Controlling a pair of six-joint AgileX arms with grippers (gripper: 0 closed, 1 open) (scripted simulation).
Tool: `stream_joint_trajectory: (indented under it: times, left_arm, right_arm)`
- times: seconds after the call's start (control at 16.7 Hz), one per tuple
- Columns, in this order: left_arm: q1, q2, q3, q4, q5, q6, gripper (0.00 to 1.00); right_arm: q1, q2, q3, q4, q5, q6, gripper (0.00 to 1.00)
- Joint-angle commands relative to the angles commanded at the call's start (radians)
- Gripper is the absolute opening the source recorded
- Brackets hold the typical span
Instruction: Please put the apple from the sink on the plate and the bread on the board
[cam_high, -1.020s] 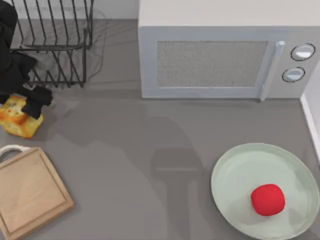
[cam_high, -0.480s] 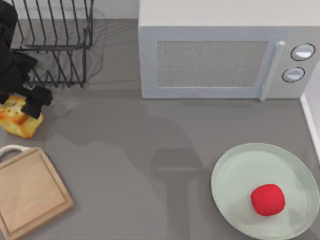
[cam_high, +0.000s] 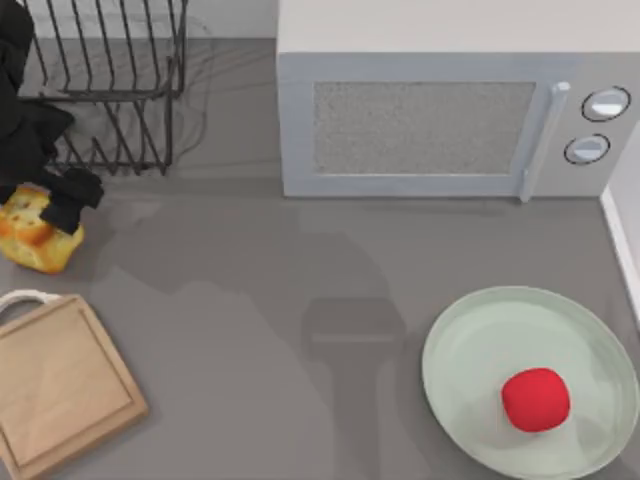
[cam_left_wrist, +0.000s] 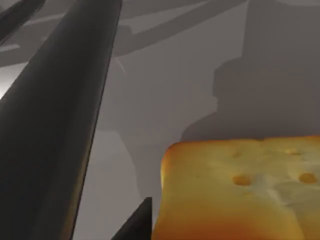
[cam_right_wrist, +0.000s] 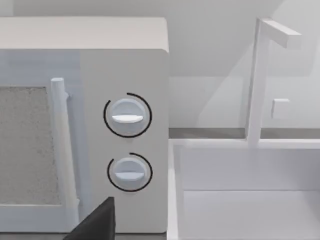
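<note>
The golden bread (cam_high: 32, 235) is at the far left of the counter, just behind the wooden board (cam_high: 60, 385). My left gripper (cam_high: 62, 203) reaches down from the left edge and is shut on the bread, which fills the near part of the left wrist view (cam_left_wrist: 240, 190) beside a dark finger (cam_left_wrist: 50, 130). The red apple (cam_high: 535, 399) lies on the pale green plate (cam_high: 470, 330) at the front right. The white sink (cam_right_wrist: 250, 200) lies to the right of the microwave. A dark part of my right gripper (cam_right_wrist: 95, 222) faces the microwave; that arm is parked.
A white microwave (cam_high: 440, 110) stands along the back. A black wire dish rack (cam_high: 110, 90) sits at the back left, right behind the bread. Open grey counter lies between the board and the plate.
The bread and my left gripper have shifted slightly toward the back and left together. The apple, plate and board have not moved.
</note>
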Motion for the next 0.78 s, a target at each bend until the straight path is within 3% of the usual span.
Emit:
stream_joint_trajectory:
  times: [0.78]
  left_arm:
    - [0.0, -0.044, 0.258, -0.335, 0.002, -0.006, 0.0]
  right_arm:
    - [0.0, 0.0, 0.0, 0.0, 0.0, 0.0, 1.0]
